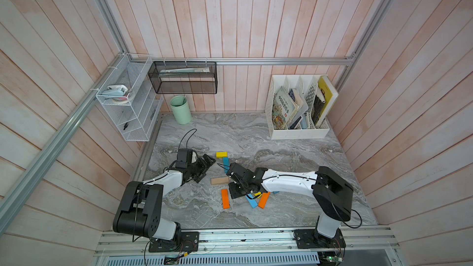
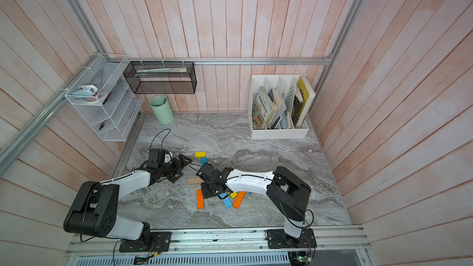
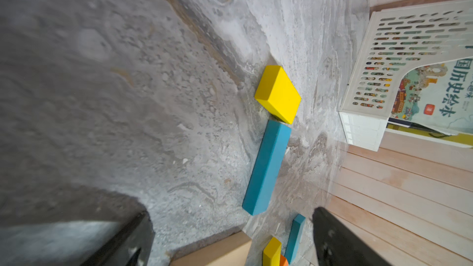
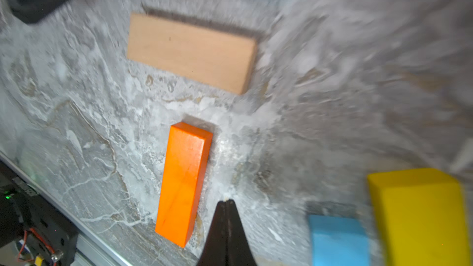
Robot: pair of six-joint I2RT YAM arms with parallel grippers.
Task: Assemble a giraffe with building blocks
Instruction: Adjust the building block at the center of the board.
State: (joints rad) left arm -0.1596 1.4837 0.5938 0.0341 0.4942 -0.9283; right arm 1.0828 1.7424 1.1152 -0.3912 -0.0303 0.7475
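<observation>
On the marble table (image 1: 294,200), a yellow block (image 1: 221,154) lies crosswise with a teal block (image 1: 225,161) touching its near side. Nearer lie the tan block (image 1: 219,181), an orange block (image 1: 225,198), and a loose heap of a light blue (image 1: 251,200), a yellow (image 1: 257,194) and a second orange block (image 1: 264,199). My left gripper (image 1: 206,168) hangs open left of the teal block (image 3: 267,167), holding nothing. My right gripper (image 4: 226,202) is shut and empty, low over the table between the orange block (image 4: 185,182) and the heap.
A white file rack of books (image 1: 299,108) stands at the back right and a green cup (image 1: 180,110) at the back left. A white wire shelf (image 1: 128,103) and a black mesh basket (image 1: 183,78) hang on the walls. The aluminium rail (image 1: 243,239) runs along the front.
</observation>
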